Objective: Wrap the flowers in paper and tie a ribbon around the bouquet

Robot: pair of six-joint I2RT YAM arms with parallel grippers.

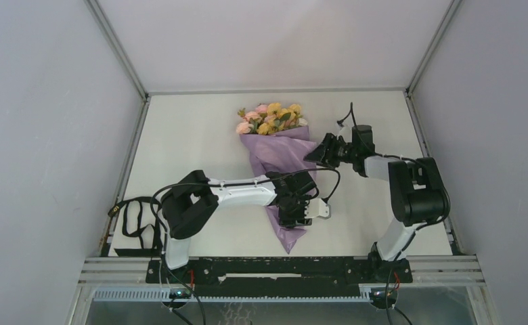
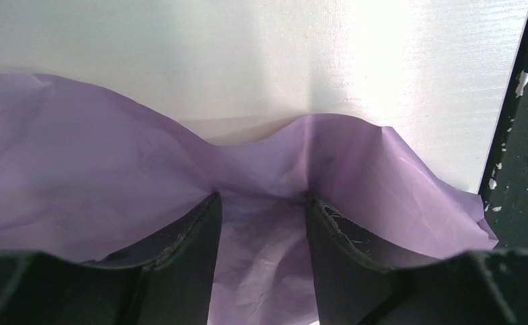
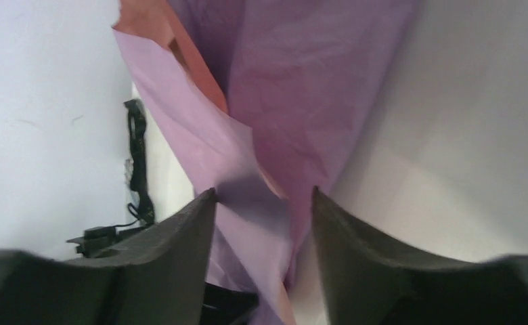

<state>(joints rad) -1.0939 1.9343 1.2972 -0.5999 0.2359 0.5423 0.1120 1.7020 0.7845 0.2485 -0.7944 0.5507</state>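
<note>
Jaws on the left gripper (image 1: 296, 215) clamp the bouquet's (image 1: 276, 166) cone on the desk (image 1: 180, 135); the right gripper's (image 1: 313, 154) stand apart beside the paper (image 3: 295, 101) flap. We fear it springs open, loosening the flowers (image 1: 271, 118).

The paper (image 2: 78, 169) looks crinkled and matt, the table (image 2: 248, 54) smooth and glossy.

Both arms are basically twins: the left arm (image 1: 241, 193) and right arm (image 1: 395, 238) have white tube links and chunky black joint housings. A thin black cable (image 1: 338, 177) loops off the left one. The left gripper (image 1: 294, 218) and right gripper (image 1: 313, 154) are matte black, with wedge-shaped fingers (image 2: 187, 257) and slightly scuffed edges.
</note>
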